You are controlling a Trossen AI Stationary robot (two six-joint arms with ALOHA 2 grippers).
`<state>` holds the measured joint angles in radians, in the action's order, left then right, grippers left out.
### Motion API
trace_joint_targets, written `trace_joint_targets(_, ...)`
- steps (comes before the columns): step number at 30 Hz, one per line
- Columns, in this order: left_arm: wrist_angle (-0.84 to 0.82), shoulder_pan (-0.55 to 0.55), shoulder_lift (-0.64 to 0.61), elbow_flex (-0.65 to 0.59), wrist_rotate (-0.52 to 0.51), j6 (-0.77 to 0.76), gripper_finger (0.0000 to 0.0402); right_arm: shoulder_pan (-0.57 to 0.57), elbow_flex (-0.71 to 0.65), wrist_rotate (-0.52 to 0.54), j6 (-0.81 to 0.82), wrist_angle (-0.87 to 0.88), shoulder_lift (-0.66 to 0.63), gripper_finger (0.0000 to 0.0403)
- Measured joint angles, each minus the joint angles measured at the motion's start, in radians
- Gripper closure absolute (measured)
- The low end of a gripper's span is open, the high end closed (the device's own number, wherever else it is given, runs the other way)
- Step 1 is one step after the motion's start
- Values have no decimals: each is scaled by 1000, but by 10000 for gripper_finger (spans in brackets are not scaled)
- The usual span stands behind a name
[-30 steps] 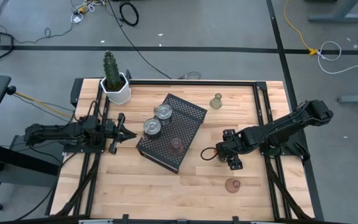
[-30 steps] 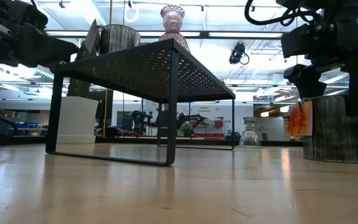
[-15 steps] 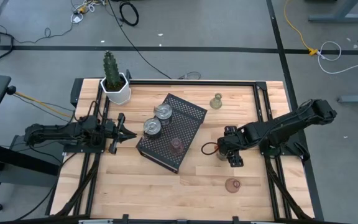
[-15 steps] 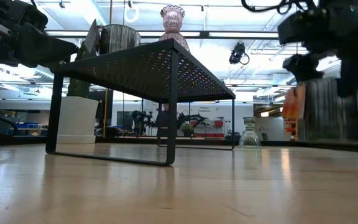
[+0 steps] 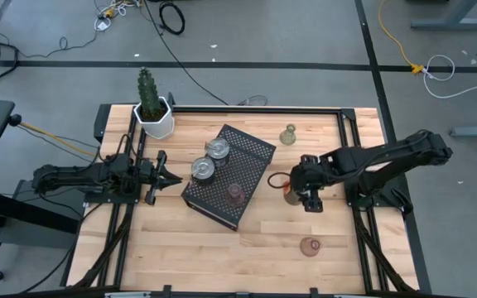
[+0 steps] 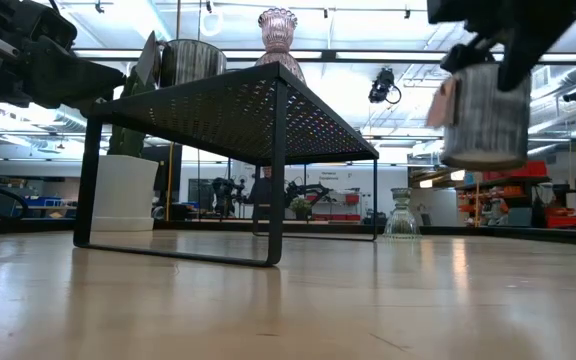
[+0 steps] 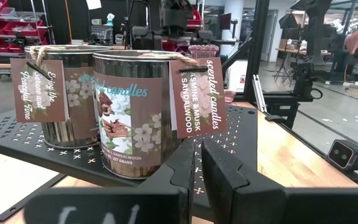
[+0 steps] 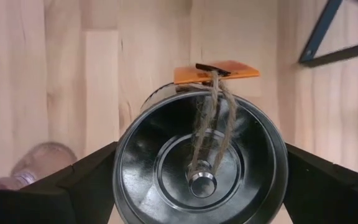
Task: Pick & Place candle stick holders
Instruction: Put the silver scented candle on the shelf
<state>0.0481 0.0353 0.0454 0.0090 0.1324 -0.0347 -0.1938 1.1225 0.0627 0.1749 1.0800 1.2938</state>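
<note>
From above, the right gripper [image 5: 296, 187] holds a silver tin holder [image 5: 291, 192] above the wooden table [image 5: 172, 248], just right of the black tray [image 5: 251, 153]. Two more silver tins [image 5: 217, 150] stand on the tray with a pink glass holder [image 5: 235, 194]; an olive glass holder [image 5: 288, 134] and another pink one [image 5: 310, 246] stand on the table. The left gripper [image 5: 161, 175] waits left of the tray, its fingers together.

The low view shows the held tin [image 6: 483, 112] clear of the tabletop.

In the left wrist view, one tin's tag [image 7: 197, 96] reads "scented candles, jasmine & musk sandalwood"; another tag [image 7: 38, 90] reads "Enjoy the Serene and Peaceful Time".

In the right wrist view, the dark fingers [image 8: 73, 180] clamp the tin [image 8: 201, 158], twine and an orange tag [image 8: 216, 73] at its rim.
</note>
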Motion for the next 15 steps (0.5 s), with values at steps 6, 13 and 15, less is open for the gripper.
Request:
trace_joint_targets(6,0,0,0,0,0,0,367,21,78,0,0,54,0,39)
trace_joint_targets(13,0,0,0,0,0,0,367,35,154,0,5,108,0,39)
trace_joint_targets(15,0,0,0,0,0,0,367,36,173,0,14,122,0,39)
